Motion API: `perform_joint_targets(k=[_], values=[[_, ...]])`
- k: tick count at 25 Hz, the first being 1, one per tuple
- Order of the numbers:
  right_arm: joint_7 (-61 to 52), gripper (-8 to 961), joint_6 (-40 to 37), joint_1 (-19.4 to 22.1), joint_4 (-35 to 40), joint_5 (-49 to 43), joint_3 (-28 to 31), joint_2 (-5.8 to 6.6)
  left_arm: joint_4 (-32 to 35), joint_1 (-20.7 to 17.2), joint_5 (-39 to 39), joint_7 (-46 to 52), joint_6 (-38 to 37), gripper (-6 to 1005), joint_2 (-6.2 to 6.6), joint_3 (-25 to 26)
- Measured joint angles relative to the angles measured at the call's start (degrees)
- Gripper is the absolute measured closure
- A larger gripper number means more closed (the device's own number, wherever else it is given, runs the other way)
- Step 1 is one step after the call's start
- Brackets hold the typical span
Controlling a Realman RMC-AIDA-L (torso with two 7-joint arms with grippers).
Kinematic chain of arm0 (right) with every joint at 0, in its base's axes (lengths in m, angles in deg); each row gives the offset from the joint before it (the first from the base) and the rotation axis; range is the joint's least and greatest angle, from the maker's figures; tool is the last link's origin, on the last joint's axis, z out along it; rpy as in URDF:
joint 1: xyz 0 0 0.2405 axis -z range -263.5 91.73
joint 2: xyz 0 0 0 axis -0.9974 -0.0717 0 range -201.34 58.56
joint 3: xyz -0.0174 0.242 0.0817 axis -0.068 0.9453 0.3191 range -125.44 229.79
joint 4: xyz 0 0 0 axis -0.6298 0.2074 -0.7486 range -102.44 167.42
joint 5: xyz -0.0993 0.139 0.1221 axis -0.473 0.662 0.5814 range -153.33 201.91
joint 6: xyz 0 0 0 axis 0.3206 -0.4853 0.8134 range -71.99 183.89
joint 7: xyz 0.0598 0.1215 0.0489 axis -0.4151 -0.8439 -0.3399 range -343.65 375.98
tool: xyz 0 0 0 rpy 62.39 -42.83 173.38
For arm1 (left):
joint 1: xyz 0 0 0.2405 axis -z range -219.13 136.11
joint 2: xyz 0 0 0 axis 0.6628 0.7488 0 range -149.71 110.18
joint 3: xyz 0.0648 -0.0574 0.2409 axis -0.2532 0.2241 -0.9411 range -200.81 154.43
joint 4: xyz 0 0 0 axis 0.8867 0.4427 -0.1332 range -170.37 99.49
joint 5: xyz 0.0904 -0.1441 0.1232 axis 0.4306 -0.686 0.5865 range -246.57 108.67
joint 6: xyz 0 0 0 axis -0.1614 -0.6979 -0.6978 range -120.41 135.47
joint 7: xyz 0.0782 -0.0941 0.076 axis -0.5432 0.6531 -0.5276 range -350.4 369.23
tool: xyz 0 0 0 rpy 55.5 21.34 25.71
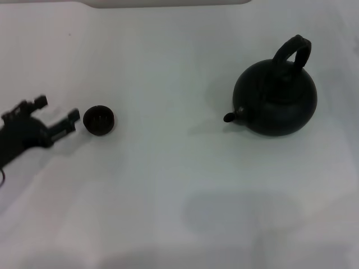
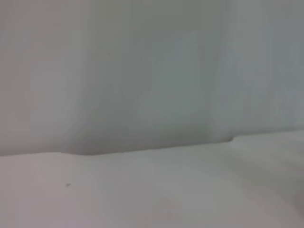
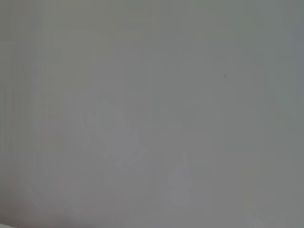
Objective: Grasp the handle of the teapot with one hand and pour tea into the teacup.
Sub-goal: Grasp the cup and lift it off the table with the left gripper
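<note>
The black left gripper (image 1: 58, 110), fingers spread, sits at nine o'clock just beside the tiny round black teacup (image 1: 99, 120). The large matte black teapot (image 1: 276, 98) stands at two o'clock, arched handle (image 1: 293, 51) free.

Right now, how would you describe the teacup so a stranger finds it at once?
On the white table, look left, just beside the left gripper. The teacup is tiny, round, black and handleless; the teapot is far bigger.

White tabletop (image 1: 168, 185); pale wall (image 2: 142, 71) behind its far edge.
</note>
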Motion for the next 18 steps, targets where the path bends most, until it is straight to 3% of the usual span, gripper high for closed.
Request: perform_joint_targets(k=[4,7,10,12,14,18], values=[[0.0,70,-0.1,0.0,-0.1,0.0,0.0,0.03,8.7,2.0,14.4,19.8,1.5,124,1.24,4.1],[0.5,70,-0.2,0.3,-0.2,0.2,0.0,0.03,16.0,4.6,32.6,36.7,2.0,124,1.14,8.2],[1.5,70,-0.3,0.4,-0.2,0.3,0.1,-0.2,21.2,10.1,53.9,57.0,-1.9,124,1.69,12.6],[1.9,70,-0.6,0.5,-0.2,0.3,0.2,-0.33,22.3,15.1,64.0,68.0,-8.0,124,3.43,14.7],[2.1,70,-1.0,0.7,-0.3,0.5,0.2,-0.42,22.5,19.0,69.1,74.6,-15.3,124,5.22,16.9],[3.4,70,-1.7,1.2,-0.8,0.8,1.1,-0.74,24.4,23.8,69.9,77.5,-26.5,124,6.84,23.2]])
